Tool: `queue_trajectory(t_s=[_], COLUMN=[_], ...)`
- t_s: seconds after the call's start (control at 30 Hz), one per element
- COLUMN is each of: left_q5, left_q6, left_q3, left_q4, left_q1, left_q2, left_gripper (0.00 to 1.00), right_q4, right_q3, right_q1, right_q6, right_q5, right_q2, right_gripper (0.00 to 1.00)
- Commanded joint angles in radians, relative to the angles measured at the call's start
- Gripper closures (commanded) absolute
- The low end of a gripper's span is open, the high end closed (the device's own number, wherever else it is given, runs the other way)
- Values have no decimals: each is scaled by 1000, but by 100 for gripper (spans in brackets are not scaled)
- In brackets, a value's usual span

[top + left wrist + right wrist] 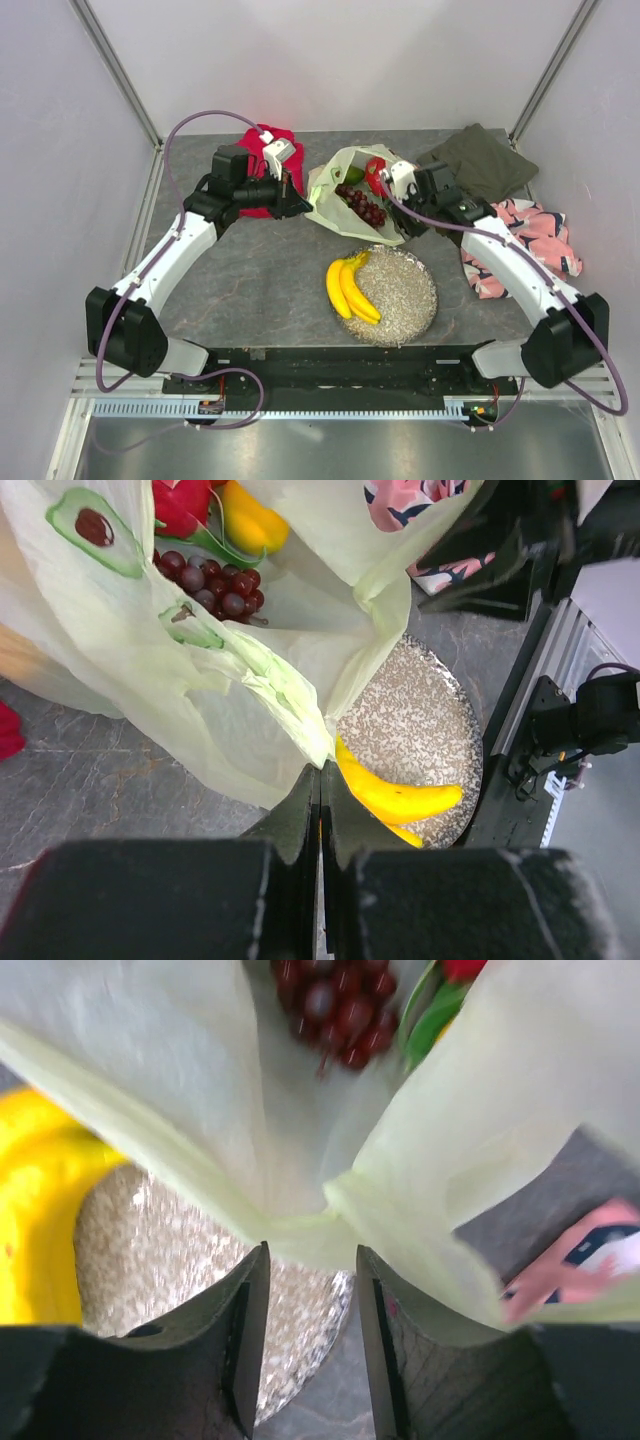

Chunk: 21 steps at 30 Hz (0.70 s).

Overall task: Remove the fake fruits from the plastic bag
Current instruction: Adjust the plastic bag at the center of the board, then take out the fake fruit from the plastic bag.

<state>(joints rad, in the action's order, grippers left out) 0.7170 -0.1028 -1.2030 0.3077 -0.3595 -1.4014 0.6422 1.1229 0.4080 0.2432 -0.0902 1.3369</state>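
Observation:
The pale yellow-green plastic bag [325, 205] lies open at mid-table. Inside it I see dark purple grapes [366, 206], a red dragon fruit [180, 505] and a yellow fruit [250, 522]. A yellow banana bunch [350, 290] rests on the speckled round dish [410, 300], outside the bag. My left gripper [322, 768] is shut on a bunched edge of the bag at its left side. At the bag's right edge, my right gripper [312, 1250] stands with its jaws apart, and a fold of the bag just touches its fingertips [258, 1260].
A red cloth [262, 150] lies behind the left gripper. At the back right is an olive cloth [480, 160], and a pink patterned cloth [530, 240] lies under the right arm. The dish sits close in front of the bag.

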Motion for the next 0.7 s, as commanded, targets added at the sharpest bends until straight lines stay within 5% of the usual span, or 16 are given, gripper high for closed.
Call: queue_trajectory(t_s=[0.0,0.37,0.67], left_q5=[36,39,38], left_q6=[45,26,18], left_q3=[5,-66,-107], left_q4=[-15,-32,-38], left_q1=[-4,-18,-19], left_q2=[28,-24,-62], left_gripper=[98,98,99], right_q4=[-59,-161,-121], right_q3=[191,514,539], right_q1=[-1,-23,-29], right_q6=[19,-76,-81], right_q5=[-5,36,130], right_q2=[160,537,656], right_gripper=[52,46,60])
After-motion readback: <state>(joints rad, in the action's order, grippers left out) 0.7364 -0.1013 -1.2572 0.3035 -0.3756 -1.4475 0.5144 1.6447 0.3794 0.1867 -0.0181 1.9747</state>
